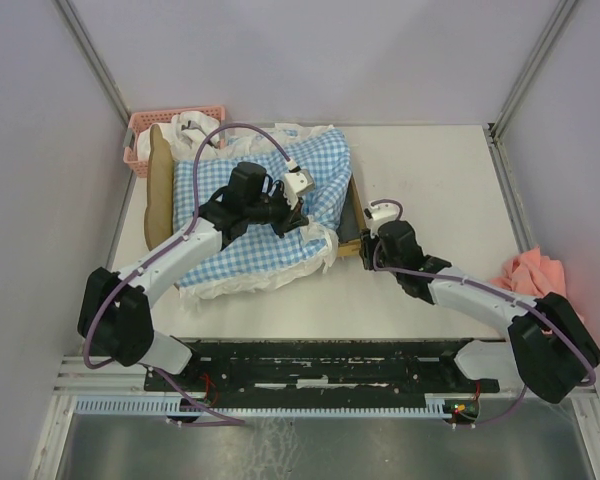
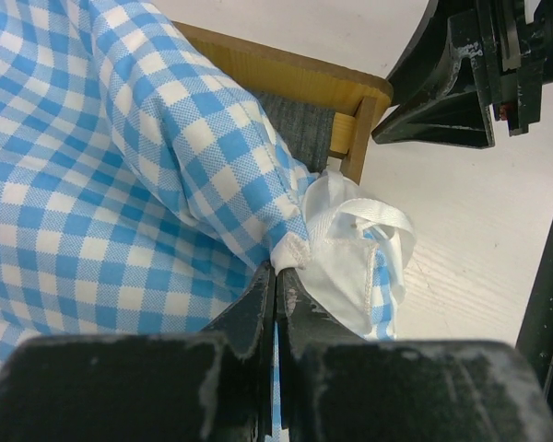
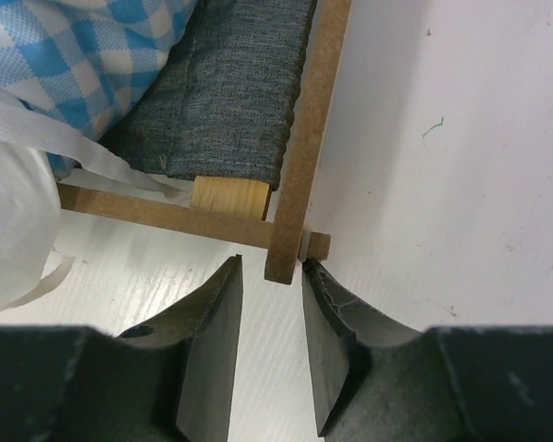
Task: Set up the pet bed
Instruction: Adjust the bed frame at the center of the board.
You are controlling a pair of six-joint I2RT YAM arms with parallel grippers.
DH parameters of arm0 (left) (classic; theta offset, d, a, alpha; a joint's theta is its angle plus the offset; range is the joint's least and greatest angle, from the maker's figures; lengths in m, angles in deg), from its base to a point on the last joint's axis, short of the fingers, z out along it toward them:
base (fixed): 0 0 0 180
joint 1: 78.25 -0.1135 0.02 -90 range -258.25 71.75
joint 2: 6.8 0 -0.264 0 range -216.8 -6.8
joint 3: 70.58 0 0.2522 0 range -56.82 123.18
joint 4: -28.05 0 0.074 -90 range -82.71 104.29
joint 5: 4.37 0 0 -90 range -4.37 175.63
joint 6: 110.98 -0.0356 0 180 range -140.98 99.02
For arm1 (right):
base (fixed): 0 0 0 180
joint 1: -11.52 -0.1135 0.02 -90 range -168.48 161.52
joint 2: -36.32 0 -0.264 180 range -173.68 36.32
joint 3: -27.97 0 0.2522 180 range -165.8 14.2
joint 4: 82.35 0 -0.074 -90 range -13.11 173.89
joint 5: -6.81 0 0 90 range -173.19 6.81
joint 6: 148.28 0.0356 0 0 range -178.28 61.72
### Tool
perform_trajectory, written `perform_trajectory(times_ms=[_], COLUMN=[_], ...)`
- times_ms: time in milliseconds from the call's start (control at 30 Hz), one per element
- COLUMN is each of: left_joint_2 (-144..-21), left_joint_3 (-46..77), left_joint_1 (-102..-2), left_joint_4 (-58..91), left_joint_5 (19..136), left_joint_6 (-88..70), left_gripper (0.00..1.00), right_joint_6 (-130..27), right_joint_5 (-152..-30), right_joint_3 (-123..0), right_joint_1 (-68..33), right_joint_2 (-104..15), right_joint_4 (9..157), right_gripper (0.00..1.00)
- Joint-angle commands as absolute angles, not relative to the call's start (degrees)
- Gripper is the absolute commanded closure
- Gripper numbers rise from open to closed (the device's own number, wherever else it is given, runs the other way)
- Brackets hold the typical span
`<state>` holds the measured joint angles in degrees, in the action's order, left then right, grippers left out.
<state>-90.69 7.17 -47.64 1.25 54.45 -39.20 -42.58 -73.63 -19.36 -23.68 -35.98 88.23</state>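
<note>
Top external view: a pink basket (image 1: 138,145) sits at the worktop's (image 1: 430,170) far left corner. Just right of it lies the pet bed (image 1: 160,195), a light-wood frame with a tan headboard at its left end, mostly buried under blue-white gingham bedding (image 1: 230,260). The left pincer (image 1: 302,222) is pressed together on the bedding's white hem, plain in the left wrist view. All three views show the dark grey base and thin side rail. There the right pincer (image 3: 272,267) stands spread astride the rail's corner end, its right finger touching. A pink cloth (image 1: 530,270) lies far right.
</note>
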Motion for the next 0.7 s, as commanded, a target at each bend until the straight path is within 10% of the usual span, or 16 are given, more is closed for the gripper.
perform_trajectory(times_ms=[0,300,667], left_joint_2=[-91.0,-92.5,-92.5], left_joint_3=[7.7,8.1,7.4], left_joint_1=[-47.8,-47.8,-47.8], left_joint_4=[2.7,6.5,8.6], left_joint_5=[53.3,52.0,52.0], left_joint_6=[-39.2,-34.3,-31.5], left_gripper=[0.97,0.97,0.97], right_joint_6=[-48.7,-44.1,-41.9], right_joint_5=[-73.6,-76.7,-74.7], right_joint_3=[-24.6,-25.4,-10.6], right_joint_1=[-23.4,-23.4,-30.5], right_joint_2=[-37.2,-32.2,-33.2], right_joint_4=[95.9,86.4,110.4], right_gripper=[0.60,0.57,0.51])
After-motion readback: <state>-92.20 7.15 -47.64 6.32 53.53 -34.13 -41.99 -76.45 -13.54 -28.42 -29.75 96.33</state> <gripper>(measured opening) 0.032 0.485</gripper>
